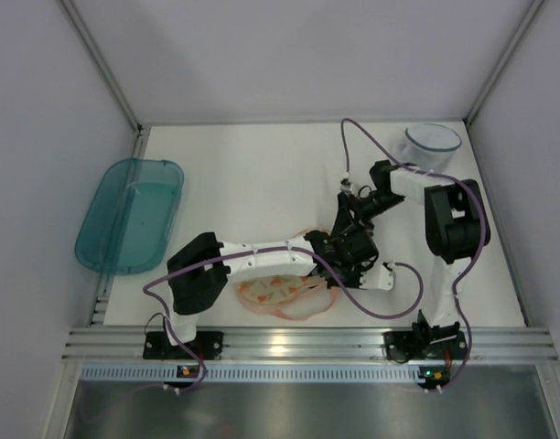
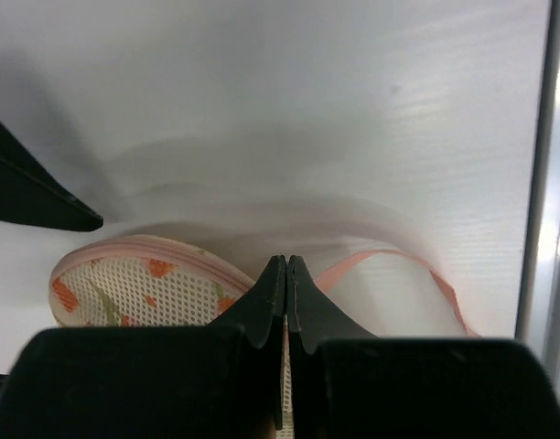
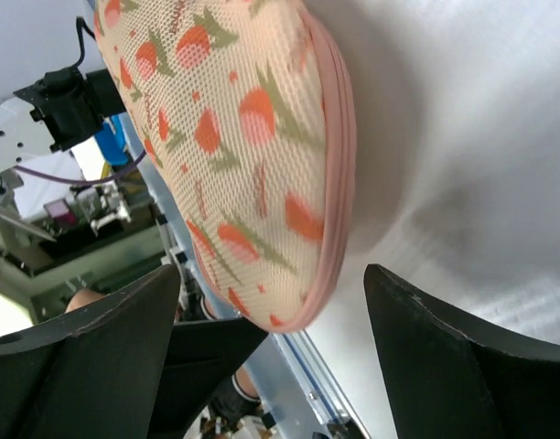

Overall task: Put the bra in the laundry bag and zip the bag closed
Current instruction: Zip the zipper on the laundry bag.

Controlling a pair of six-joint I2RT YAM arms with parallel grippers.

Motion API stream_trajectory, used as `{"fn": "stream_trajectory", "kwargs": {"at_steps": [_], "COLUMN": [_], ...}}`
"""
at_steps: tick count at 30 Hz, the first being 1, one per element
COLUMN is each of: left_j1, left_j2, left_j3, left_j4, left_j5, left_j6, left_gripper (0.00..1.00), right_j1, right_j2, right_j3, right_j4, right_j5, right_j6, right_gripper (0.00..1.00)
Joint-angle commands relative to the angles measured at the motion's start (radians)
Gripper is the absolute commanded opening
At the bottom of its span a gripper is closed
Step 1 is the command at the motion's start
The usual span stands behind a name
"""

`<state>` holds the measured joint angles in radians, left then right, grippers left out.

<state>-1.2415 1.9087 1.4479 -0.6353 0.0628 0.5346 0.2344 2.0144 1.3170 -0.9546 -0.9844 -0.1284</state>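
The laundry bag (image 1: 280,293), cream-peach mesh with orange and green print and pink zip edging, lies near the table's front edge. In the left wrist view one lobe of the laundry bag (image 2: 138,285) shows low on the left. My left gripper (image 2: 287,261) is shut on a strip of its mesh, and its pink edging (image 2: 390,259) curves off to the right. My right gripper (image 3: 273,270) is open, and a printed lobe of the laundry bag (image 3: 234,137) hangs just ahead of its jaws, untouched. From above, both grippers (image 1: 344,245) meet over the bag's right side. The bra is hidden.
A teal plastic bin (image 1: 129,215) rests at the table's left edge. A translucent round tub (image 1: 428,144) stands at the back right. An aluminium rail (image 1: 307,343) runs along the front edge, just beyond the bag. Purple cables loop around both arms.
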Motion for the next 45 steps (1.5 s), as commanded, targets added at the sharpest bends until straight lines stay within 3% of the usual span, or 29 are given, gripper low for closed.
{"fn": "stream_trajectory", "kwargs": {"at_steps": [1, 10, 14, 18, 21, 32, 33, 34, 35, 38, 45], "left_j1": [0.028, 0.04, 0.042, 0.042, 0.037, -0.024, -0.024, -0.023, -0.022, -0.009, 0.053], "left_j2": [0.041, 0.087, 0.099, 0.096, 0.066, -0.053, -0.051, -0.05, -0.045, -0.033, 0.004], "left_j3": [0.081, 0.135, 0.155, 0.152, 0.125, -0.116, -0.116, -0.115, -0.101, -0.06, 0.055], "left_j4": [0.019, 0.036, 0.043, 0.043, 0.04, 0.037, 0.037, 0.037, 0.037, 0.039, 0.039], "left_j5": [-0.015, -0.032, -0.05, -0.034, 0.008, 0.115, 0.111, 0.089, 0.078, 0.046, -0.003], "left_j6": [-0.035, -0.027, -0.025, -0.027, -0.028, -0.077, -0.091, -0.093, -0.094, -0.088, -0.062], "left_gripper": [0.0, 0.0, 0.0, 0.0, 0.0, 0.0, 0.0, 0.0, 0.0, 0.0, 0.0], "right_j1": [-0.067, -0.057, -0.003, 0.013, 0.011, 0.013, 0.014, 0.016, 0.017, 0.013, -0.033], "right_j2": [-0.118, -0.106, -0.066, -0.026, -0.008, 0.121, 0.125, 0.124, 0.116, 0.067, -0.068], "right_j3": [-0.047, -0.203, -0.219, -0.171, -0.119, 0.178, 0.189, 0.195, 0.192, 0.153, 0.021], "right_j4": [0.034, 0.099, 0.108, 0.068, 0.048, 0.027, 0.025, 0.011, 0.007, -0.013, -0.099], "right_j5": [0.035, -0.158, -0.201, -0.195, -0.169, -0.068, -0.065, -0.066, -0.066, -0.05, -0.028], "right_j6": [0.009, 0.056, 0.059, 0.033, 0.016, 0.021, 0.024, 0.024, 0.024, 0.007, -0.071], "right_gripper": [0.83, 0.81, 0.73, 0.2, 0.0, 0.0, 0.06, 0.21, 0.47, 0.66, 0.69]}}
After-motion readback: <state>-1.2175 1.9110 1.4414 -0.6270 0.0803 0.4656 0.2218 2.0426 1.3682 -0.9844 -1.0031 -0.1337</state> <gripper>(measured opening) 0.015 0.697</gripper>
